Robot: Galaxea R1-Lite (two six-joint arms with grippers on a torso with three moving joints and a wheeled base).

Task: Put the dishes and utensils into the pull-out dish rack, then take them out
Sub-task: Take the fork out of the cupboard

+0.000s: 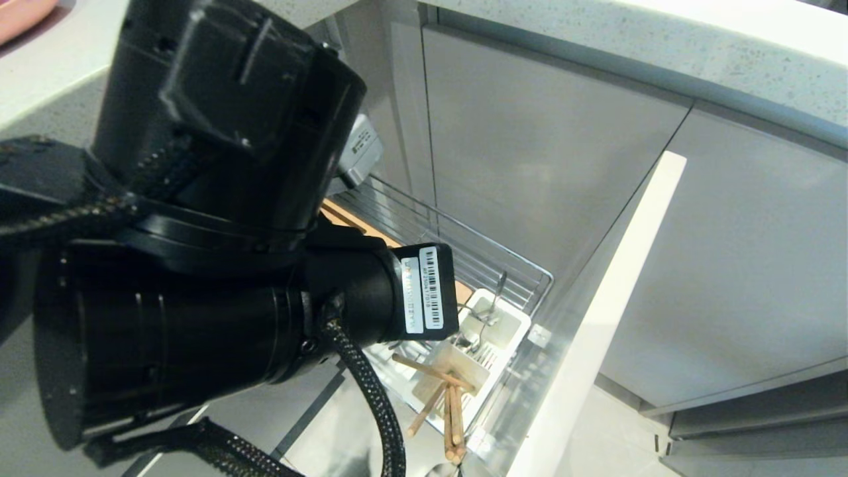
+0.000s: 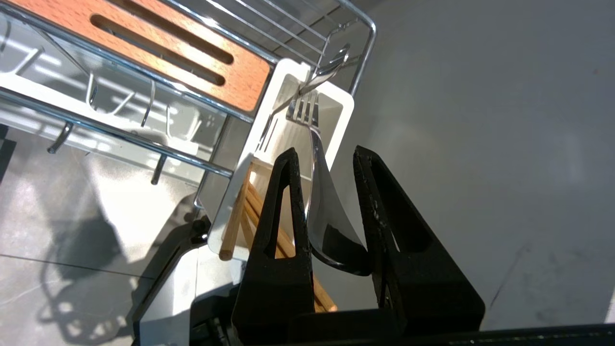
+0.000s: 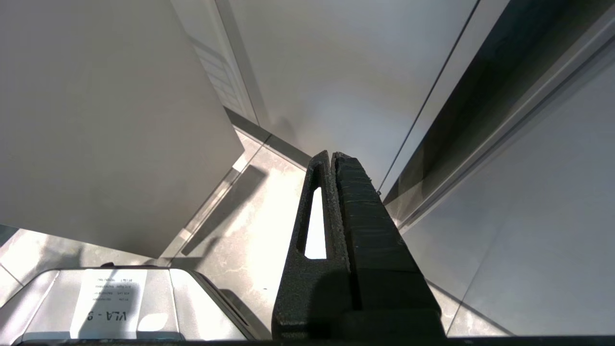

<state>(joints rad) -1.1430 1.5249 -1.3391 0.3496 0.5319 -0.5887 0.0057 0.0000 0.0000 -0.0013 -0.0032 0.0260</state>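
The pull-out dish rack (image 1: 523,265) stands drawn out below the counter. In the left wrist view its wire rim (image 2: 366,33), slotted wood strip (image 2: 158,48) and white utensil box (image 2: 347,113) show. My left gripper (image 2: 324,150) is shut on the broad handle end of the silver fork (image 2: 331,226), whose tines (image 2: 302,108) sit at the box's mouth. Wooden chopsticks (image 1: 445,404) (image 2: 234,216) lean out of the box's near compartment. A pink dish (image 1: 20,16) shows at the counter's corner. In the head view the left arm hides its own fingers. My right gripper (image 3: 333,154) is shut and empty.
A second thin silver handle (image 2: 334,60) (image 1: 501,281) leans on the wire rim at the box's far corner. The rack's pale front panel (image 1: 596,318) stands close to the right of the box. Grey cabinet fronts (image 1: 543,146) rise behind, with tiled floor below.
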